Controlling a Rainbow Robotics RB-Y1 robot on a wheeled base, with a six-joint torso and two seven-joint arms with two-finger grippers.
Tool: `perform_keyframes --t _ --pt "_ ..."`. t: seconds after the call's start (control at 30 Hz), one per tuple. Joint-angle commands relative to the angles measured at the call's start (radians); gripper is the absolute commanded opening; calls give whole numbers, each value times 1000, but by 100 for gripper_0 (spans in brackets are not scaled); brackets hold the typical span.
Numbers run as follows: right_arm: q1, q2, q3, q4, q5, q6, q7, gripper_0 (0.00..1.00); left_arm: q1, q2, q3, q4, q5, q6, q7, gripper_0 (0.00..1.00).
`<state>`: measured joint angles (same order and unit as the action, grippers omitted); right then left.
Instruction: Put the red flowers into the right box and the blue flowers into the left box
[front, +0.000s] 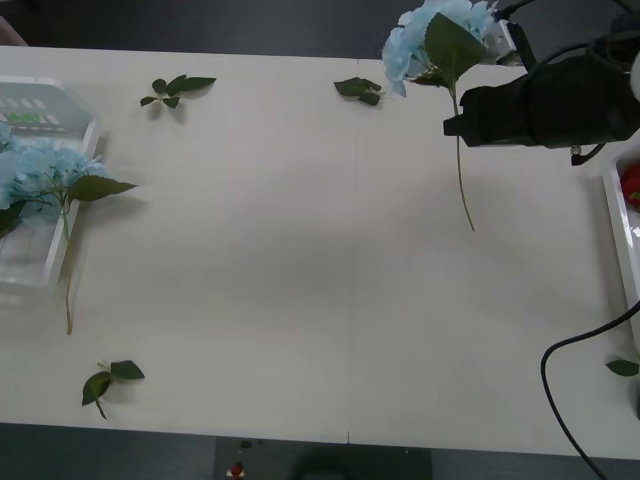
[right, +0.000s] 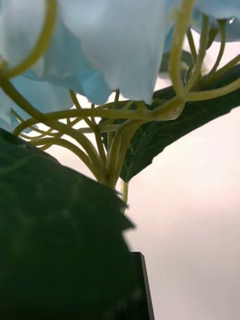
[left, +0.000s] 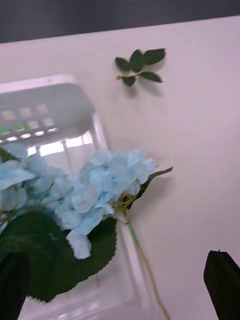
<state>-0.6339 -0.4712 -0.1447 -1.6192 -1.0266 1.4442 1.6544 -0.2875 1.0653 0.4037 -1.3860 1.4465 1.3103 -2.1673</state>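
I am carrying a blue flower (front: 440, 42) clamped in my right gripper (front: 500, 45) above the table's (front: 300, 260) far right; my left gripper's (left: 117, 287) fingers are standing spread over the left box (front: 40, 200).

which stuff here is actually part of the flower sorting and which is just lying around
Part of the job:
- blue flower held up by the right gripper
- blue flowers in the left box
- right box with something red in it

Just lying about:
- leaf sprigs
- black cable
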Motion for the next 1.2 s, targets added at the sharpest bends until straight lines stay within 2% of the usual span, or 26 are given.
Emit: perform_keyframes --t 0.03,0.33,0.67,0.93,1.2 --pt "-21 -12 -73 -42 -121 44 100 0 39 24 -11 -102 92 -40 29 100" --pt "-43 -14 -196 -41 -388 160 113 0 47 -76 -55 -307 166 -75 185 100" --pt "-124 26 -207 -41 -573 125 68 0 14 -189 -186 -544 218 -137 386 100" --pt "-162 78 -185 -41 -641 97 65 0 -73 -327 -273 -627 190 -148 517 100" --pt "-185 132 -162 -41 -659 93 67 0 -133 -453 -393 -642 160 -269 540 100"
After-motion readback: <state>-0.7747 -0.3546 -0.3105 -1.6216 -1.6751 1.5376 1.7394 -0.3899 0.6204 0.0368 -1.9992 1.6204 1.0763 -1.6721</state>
